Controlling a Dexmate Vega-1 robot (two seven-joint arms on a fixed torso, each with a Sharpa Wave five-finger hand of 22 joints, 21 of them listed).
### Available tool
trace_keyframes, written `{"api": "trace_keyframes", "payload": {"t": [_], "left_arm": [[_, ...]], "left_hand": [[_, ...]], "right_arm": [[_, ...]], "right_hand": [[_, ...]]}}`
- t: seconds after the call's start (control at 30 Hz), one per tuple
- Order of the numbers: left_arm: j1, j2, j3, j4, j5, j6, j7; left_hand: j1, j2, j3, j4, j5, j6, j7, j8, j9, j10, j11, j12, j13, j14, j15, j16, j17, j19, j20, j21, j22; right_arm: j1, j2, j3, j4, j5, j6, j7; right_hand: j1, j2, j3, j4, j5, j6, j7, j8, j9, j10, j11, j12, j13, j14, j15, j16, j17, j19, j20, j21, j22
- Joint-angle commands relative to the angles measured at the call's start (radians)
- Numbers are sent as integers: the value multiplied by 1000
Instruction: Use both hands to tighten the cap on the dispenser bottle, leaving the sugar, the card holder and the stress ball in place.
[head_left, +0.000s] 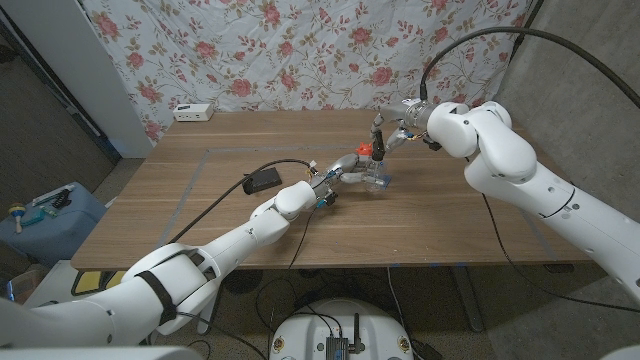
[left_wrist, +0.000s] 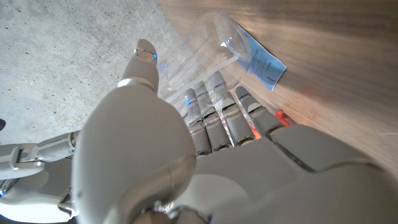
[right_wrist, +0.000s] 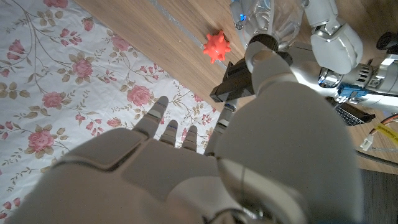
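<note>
The tightening step looks under way. Just right of the head view's centre, the left hand wraps its fingers around the one clear plastic dispenser bottle with a blue label, steadying it on the wooden table. The right hand comes down from above onto the bottle's top; whether it actually pinches the cap is hard to tell from these pictures. Next it probably needs a firm hold on the cap and a twist while the left hand keeps the bottle fixed. One spiky red stress ball sits beside the bottle, and one black box-like card holder lies farther left on the table.
</note>
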Motion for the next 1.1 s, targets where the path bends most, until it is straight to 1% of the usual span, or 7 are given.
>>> {"api": "trace_keyframes", "payload": {"t": [0.03,0.17,0.57,0.7,0.83,0.9,1.1], "left_arm": [[4,3,1,-4,4,-2,5],[3,3,2,-2,5,-4,4],[-9,-6,2,27,1,-17,-3],[-10,-6,1,30,0,-18,-4],[-10,-4,0,29,-1,-16,-5],[-10,-5,0,31,-2,-17,-6],[-15,-11,1,45,-2,-24,-7]], "left_hand": [[-46,102,58,50,-2,103,-28,6,3,11,2,7,3,9,-82,5,4,-2,-83,0,2],[-46,102,58,50,-2,103,-28,6,3,10,2,7,3,7,-82,4,4,-3,-82,0,2],[-46,103,58,50,-2,103,-26,6,3,10,-2,6,4,7,-81,5,5,-3,-81,-1,3],[-46,103,58,50,-2,104,-26,6,3,11,-1,7,4,6,-80,5,5,-3,-82,0,3],[-46,104,59,50,-2,102,-28,5,3,12,-1,7,5,6,-82,5,5,-3,-81,0,3],[-46,104,58,50,-2,102,-27,5,3,10,0,6,5,7,-82,6,5,-3,-81,0,3],[-45,104,59,50,-2,102,-26,5,3,12,0,6,5,8,-80,5,4,-3,-81,0,3]], "right_arm": [[34,19,-25,8,-16,-34,60],[45,29,-35,9,-25,-50,82],[63,47,-52,9,-32,-72,107],[72,53,-59,13,-33,-80,124],[86,62,-71,17,-45,-97,151],[94,68,-78,18,-55,-108,169],[108,80,-94,24,-77,-129,203]], "right_hand": [[-9,0,-2,6,4,-5,2,0,1,-7,10,5,2,-10,5,5,6,-4,1,5,2],[-14,-2,-5,8,4,-10,3,-3,0,-8,12,6,2,-12,9,6,6,-5,3,5,2],[-41,-8,-20,21,2,-23,4,-9,-2,0,23,13,2,-13,14,10,8,-4,4,8,3],[-59,-12,-29,29,0,-29,5,-13,-4,-1,34,14,2,-15,16,11,8,-3,5,8,3],[-72,-14,-36,34,-2,-34,6,-16,-5,-1,35,14,2,-16,18,12,9,-2,7,9,3],[-89,-15,-43,41,-4,-36,6,-18,-7,-2,45,15,2,-17,21,13,9,-2,9,9,3],[-126,-18,-58,56,-9,-42,7,-22,-10,0,57,17,2,-18,25,15,10,1,19,10,3]]}}
